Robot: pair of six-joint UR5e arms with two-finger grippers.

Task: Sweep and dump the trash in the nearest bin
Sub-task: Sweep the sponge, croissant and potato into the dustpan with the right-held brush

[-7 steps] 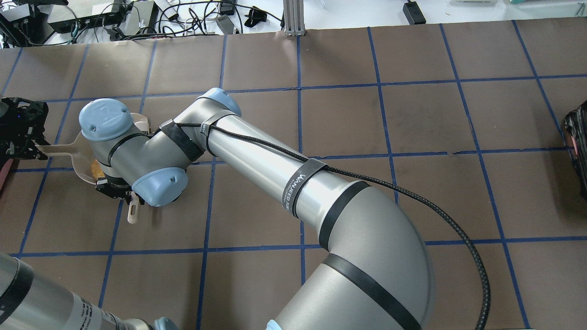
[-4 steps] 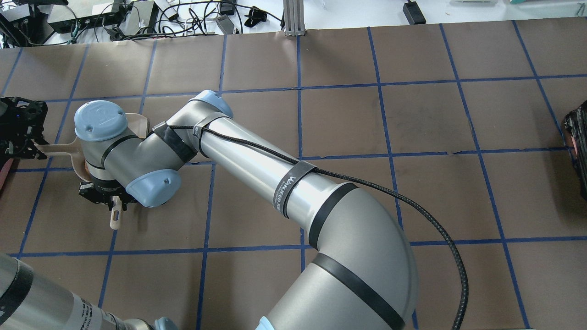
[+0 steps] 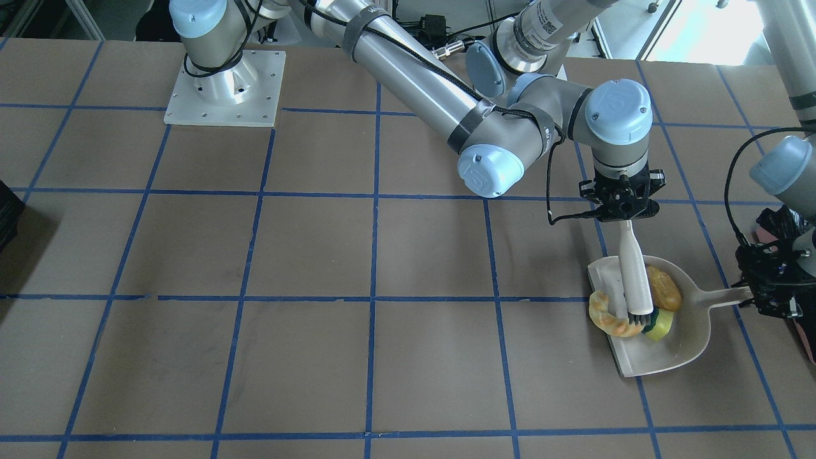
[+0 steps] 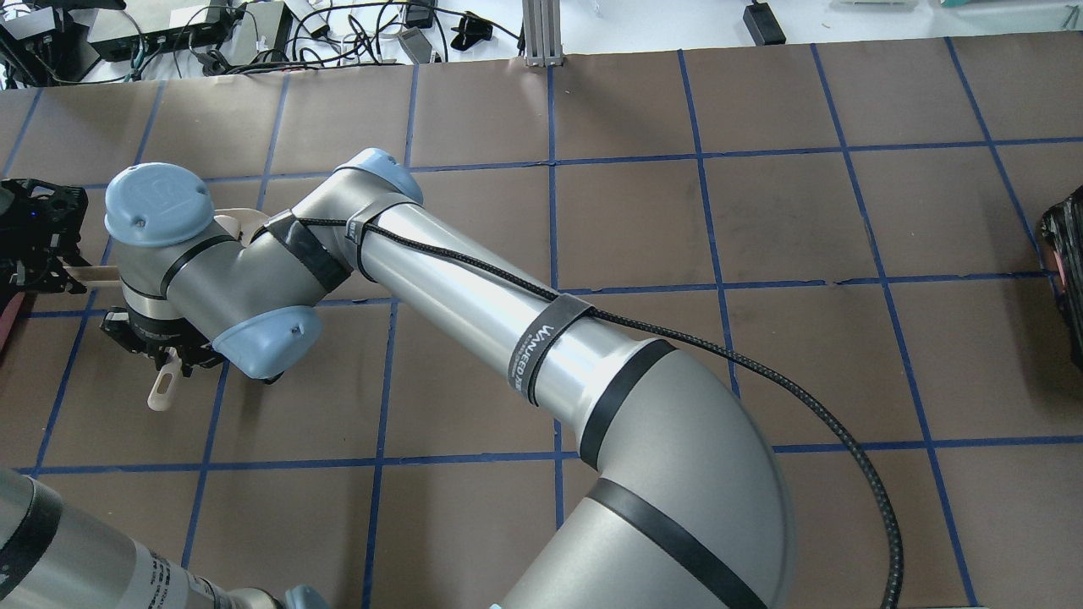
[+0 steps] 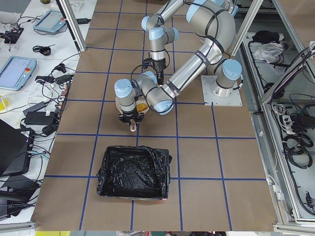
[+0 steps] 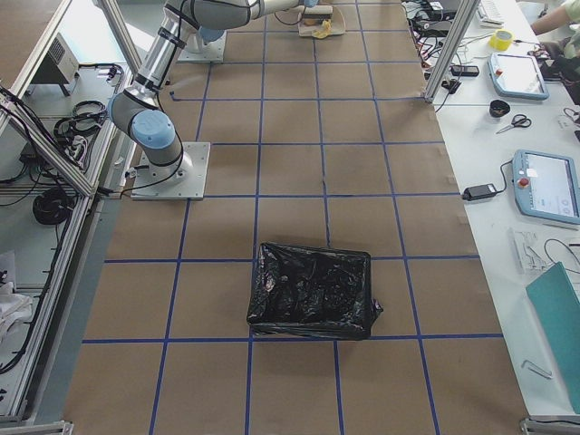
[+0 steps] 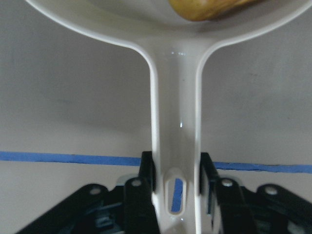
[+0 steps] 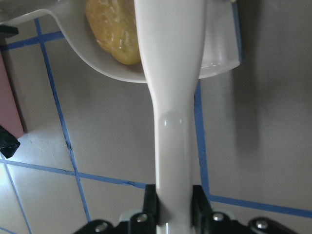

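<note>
A white dustpan (image 3: pixel 677 352) lies on the brown table. In it are the tan-brown lump (image 3: pixel 664 287) and the yellow-and-green sponge (image 3: pixel 660 324). The curled pastry piece (image 3: pixel 604 317) straddles the pan's front lip. My right gripper (image 3: pixel 623 213) is shut on the white brush (image 3: pixel 632 268), and the dark bristles (image 3: pixel 639 313) are lifted above the pastry and the sponge. My left gripper (image 3: pixel 755 296) is shut on the dustpan handle (image 7: pixel 175 112). The black-lined bin (image 5: pixel 133 172) stands close beside the left gripper. In the overhead view the right arm (image 4: pixel 254 279) hides the trash.
A second black-lined bin (image 6: pixel 313 290) stands at the table's other end and shows at the overhead view's right edge (image 4: pixel 1068 279). The right arm's mounting plate (image 3: pixel 223 89) is at the back. Cables and electronics (image 4: pixel 211 34) lie beyond the far table edge.
My right wrist and the brush have moved steadily left in the overhead view, over the dustpan toward its handle side. The left gripper and the dustpan handle have stayed put.
</note>
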